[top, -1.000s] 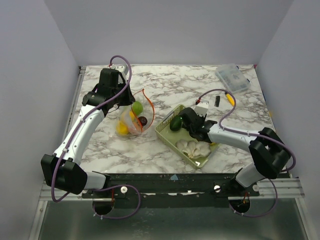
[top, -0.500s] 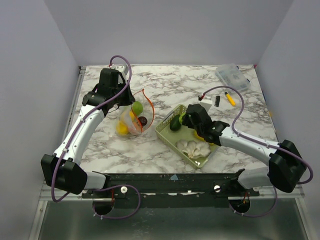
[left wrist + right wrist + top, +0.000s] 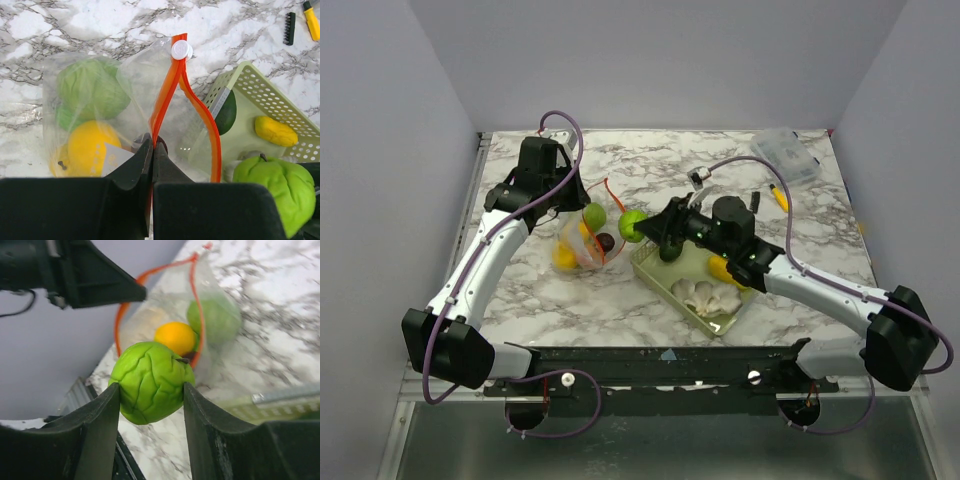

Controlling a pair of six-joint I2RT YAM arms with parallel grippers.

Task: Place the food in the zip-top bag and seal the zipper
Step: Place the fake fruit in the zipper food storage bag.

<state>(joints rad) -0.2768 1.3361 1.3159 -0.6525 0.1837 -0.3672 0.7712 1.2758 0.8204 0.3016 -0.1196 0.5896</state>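
The clear zip-top bag (image 3: 578, 246) lies left of centre with green, yellow and dark purple food inside. My left gripper (image 3: 572, 205) is shut on its orange-red zipper (image 3: 616, 212) and holds the mouth open. In the left wrist view the gripper (image 3: 152, 145) pinches the zipper (image 3: 170, 80) well away from the white slider (image 3: 180, 50). My right gripper (image 3: 638, 228) is shut on a bright green wrinkled fruit (image 3: 632, 225) and holds it in the air just right of the bag's mouth. In the right wrist view the fruit (image 3: 150, 381) sits between the fingers, before the bag (image 3: 210, 290).
The pale green mesh basket (image 3: 655, 270) right of the bag holds a dark green piece (image 3: 670, 247), a yellow piece (image 3: 720, 268) and white pieces (image 3: 705, 293). A clear lidded box (image 3: 786, 155) and a yellow marker (image 3: 779, 196) lie at the back right.
My right gripper has risen out of the basket with the green fruit and moved left to the bag's mouth. The left arm has held still.
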